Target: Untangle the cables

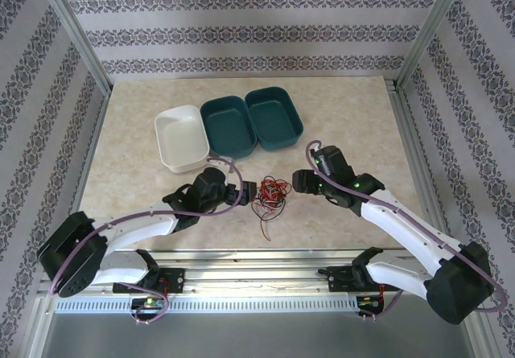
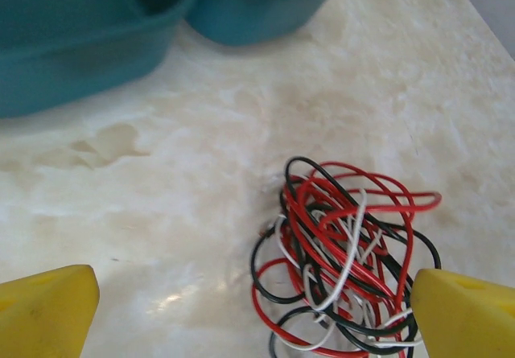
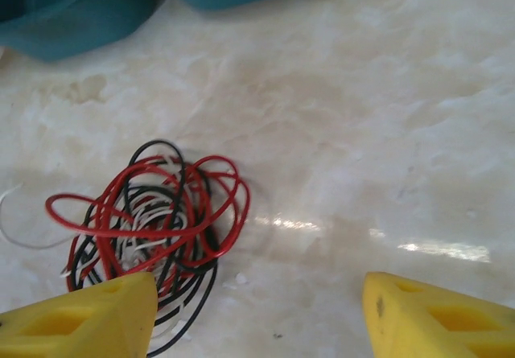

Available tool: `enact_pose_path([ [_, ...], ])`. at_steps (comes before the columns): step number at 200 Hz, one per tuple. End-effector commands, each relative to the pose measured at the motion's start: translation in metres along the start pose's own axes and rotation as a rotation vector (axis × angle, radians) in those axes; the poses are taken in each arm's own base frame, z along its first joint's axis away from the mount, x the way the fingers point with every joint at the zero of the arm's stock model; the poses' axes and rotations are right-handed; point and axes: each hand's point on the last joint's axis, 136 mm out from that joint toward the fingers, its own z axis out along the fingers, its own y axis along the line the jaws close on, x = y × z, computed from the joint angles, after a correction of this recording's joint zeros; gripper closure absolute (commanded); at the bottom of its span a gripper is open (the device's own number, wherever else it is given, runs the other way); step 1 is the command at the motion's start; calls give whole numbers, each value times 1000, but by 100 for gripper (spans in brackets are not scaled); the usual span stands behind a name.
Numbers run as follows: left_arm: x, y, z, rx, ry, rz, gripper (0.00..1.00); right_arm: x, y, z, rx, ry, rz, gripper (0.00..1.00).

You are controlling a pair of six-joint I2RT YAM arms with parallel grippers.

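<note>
Between my left gripper and right gripper, on the table, the cables lay bundled. Both grippers stood spread, holding nothing; each should pinch one outer strand, I judged, and pull gently.

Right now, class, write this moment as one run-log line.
cables: tangled, on table | left gripper: open, facing cables | right gripper: open, nothing held

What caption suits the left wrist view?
Tangled thin red, black and white cables on marbled beige tabletop, between the yellow fingertips of the open left gripper.
</note>
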Motion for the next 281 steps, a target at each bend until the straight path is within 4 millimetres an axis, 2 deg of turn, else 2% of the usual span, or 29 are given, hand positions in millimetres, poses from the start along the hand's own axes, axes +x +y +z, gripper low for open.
enact_pose_path([
  [1, -3, -24, 9, 86, -42, 26, 1, 3, 15, 7, -47, 21, -51, 32],
  [36, 16, -23, 30, 101, -5, 0, 1, 8, 25, 19, -56, 51, -125, 33],
  [80, 24, -20, 42, 96, 9, -38, 3, 6, 43, 31, -91, 83, -179, 38],
  [126, 10, -22, 38, 90, -37, -10, 11, 8, 46, 44, -74, 121, -156, 41],
  [164, -7, -30, 37, 76, -15, 164, 12, 6, 43, 49, -60, 128, -106, 44],
  [181, -11, -26, 40, 46, 25, 218, 12, 4, 43, 49, -76, 122, -90, 45],
  [250, -9, -22, 53, 87, 74, 180, 16, 3, 32, 57, -43, 125, -46, 54],
  [281, -5, -20, 53, 88, 90, 160, 17, -3, 33, 60, -56, 114, -39, 55],
])
